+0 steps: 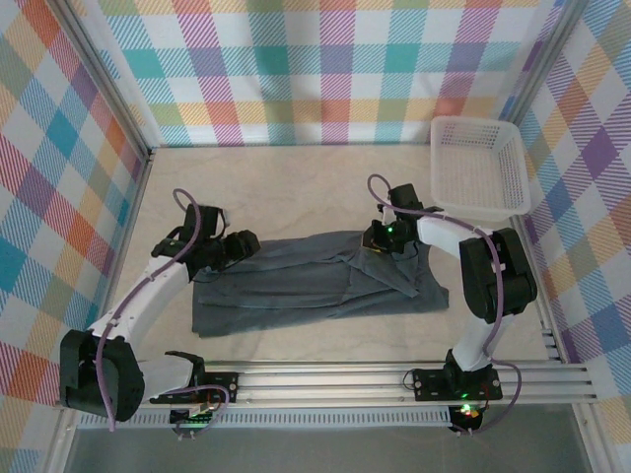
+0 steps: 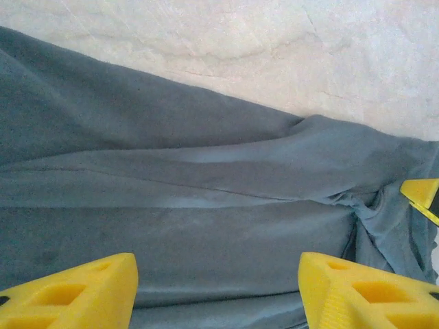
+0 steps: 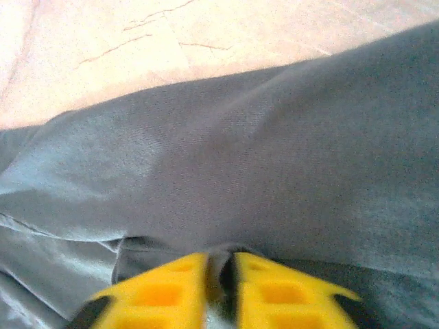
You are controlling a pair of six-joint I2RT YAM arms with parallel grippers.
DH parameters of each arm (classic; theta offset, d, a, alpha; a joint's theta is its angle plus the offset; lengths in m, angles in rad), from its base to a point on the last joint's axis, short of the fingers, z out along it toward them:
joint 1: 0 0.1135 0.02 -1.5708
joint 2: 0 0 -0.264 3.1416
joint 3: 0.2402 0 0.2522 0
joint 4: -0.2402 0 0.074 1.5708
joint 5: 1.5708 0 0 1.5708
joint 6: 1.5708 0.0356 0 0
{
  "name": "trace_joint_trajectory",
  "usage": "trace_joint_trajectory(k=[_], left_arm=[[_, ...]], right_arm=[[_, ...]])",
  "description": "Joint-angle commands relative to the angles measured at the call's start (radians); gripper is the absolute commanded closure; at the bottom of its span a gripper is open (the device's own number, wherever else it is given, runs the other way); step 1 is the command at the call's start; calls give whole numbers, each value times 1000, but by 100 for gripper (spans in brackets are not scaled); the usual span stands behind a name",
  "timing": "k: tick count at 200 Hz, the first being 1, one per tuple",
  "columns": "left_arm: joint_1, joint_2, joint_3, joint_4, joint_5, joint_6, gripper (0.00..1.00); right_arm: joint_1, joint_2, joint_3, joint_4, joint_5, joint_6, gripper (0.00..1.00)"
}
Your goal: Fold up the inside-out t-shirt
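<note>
Right wrist: right hand [image 3: 221, 284] clamps a fold of the t-shirt [image 3: 274, 164]; left hand [image 2: 216, 277] hangs open over it.

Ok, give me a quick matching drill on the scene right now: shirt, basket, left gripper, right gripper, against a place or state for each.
Things:
1. shirt
2. basket
3. left gripper
4. right gripper

Places or states:
A. jaws apart over the grey cloth
B. pinched shut on a fold of grey cloth
C. empty, at the far right corner
D. lying spread out in the middle of the table

Pairs: 1-D; 2-C; 3-A; 4-B
</note>
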State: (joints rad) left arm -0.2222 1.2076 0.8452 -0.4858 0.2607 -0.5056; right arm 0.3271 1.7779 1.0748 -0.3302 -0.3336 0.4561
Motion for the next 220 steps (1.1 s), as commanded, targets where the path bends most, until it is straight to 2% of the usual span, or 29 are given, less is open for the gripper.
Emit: trace_joint_trajectory(k=[1,6,22,41,53,68,84,100,112,123,132,144,167,185,220], left_arm=[[-22,25,-15,24,-6,-4,36],[-22,28,-11,24,-7,-5,36],[-22,35,-3,24,-5,-3,36],[-25,44,5,24,-5,-3,36],[-29,54,7,33,-4,-4,36],[-45,75,6,38,-7,-3,36],[-72,98,3,40,-31,-10,36],[-104,121,3,45,-60,-22,44],[-128,152,17,31,-91,-35,59],[-150,191,49,-1,-128,-45,82],[-165,223,76,-20,-161,-56,100],[-181,265,105,-34,-212,-88,100],[-182,363,172,-58,-300,-147,100],[-181,452,227,-65,-360,-176,100],[-178,662,364,-73,-368,-188,100]], right_arm=[[6,-19,5,-14,-36,-8,97],[5,-37,-2,-25,-35,-3,100],[22,-155,-69,-55,-17,26,100],[97,-338,-227,-90,52,106,100],[141,-436,-362,-84,75,217,86],[151,-515,-480,-68,29,327,66],[151,-577,-431,-184,99,299,48],[145,-603,-348,-248,231,243,44],[109,-580,-297,-263,308,222,48],[58,-530,-260,-257,347,215,56],[21,-480,-242,-225,363,195,67],[-12,-399,-211,-184,394,151,82],[-32,-221,-103,-196,426,47,100],[-33,-125,-45,-202,401,5,100],[-33,-12,16,-220,340,-22,100]])
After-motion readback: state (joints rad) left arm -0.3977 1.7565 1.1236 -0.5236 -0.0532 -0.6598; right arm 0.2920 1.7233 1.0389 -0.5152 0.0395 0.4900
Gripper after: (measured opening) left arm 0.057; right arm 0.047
